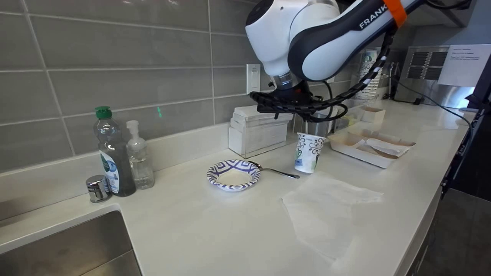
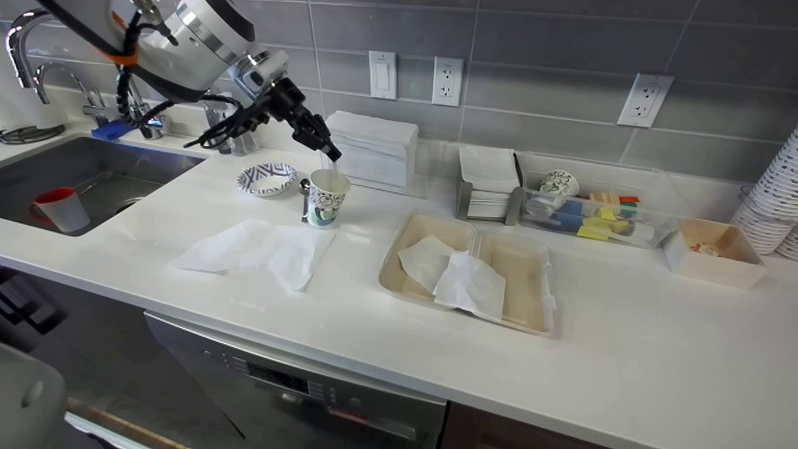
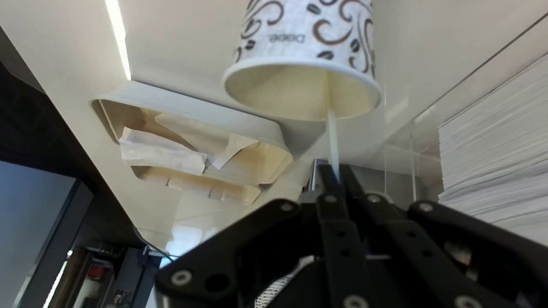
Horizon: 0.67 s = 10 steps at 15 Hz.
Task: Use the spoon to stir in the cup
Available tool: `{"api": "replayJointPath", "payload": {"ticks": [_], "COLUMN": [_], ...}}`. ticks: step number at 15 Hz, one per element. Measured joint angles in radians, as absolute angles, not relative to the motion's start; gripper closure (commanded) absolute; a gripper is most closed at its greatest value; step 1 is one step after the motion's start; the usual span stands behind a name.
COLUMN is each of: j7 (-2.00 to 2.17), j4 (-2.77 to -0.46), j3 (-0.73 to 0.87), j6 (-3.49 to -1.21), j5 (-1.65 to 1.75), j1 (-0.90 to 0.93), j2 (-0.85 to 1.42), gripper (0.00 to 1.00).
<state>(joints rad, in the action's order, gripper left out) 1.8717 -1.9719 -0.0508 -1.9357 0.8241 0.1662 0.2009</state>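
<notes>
The cup is white paper with a dark and teal-green print. It stands on the counter in both exterior views, its rim facing me in the wrist view. The dark metal spoon lies on the counter between the bowl and the cup; it also shows in an exterior view. My gripper is shut on a thin white stick, whose far end reaches inside the cup. The gripper is just above the cup's rim. The stick's lower tip is hidden in the cup.
A blue-and-white bowl sits beside the spoon. A napkin stack stands close behind the cup. A napkin lies in front. An open takeout box, a clear bin and a sink lie farther off.
</notes>
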Motion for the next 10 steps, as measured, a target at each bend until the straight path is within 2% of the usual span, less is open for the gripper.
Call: {"api": "replayJointPath", "payload": {"ticks": [10], "j7": [1.887], "j4": [-1.971], "j3": [-0.070], "j6": [-1.981], "j5": [0.818], "j1": [0.168], "j2": [0.198], "gripper": [0.99]}}
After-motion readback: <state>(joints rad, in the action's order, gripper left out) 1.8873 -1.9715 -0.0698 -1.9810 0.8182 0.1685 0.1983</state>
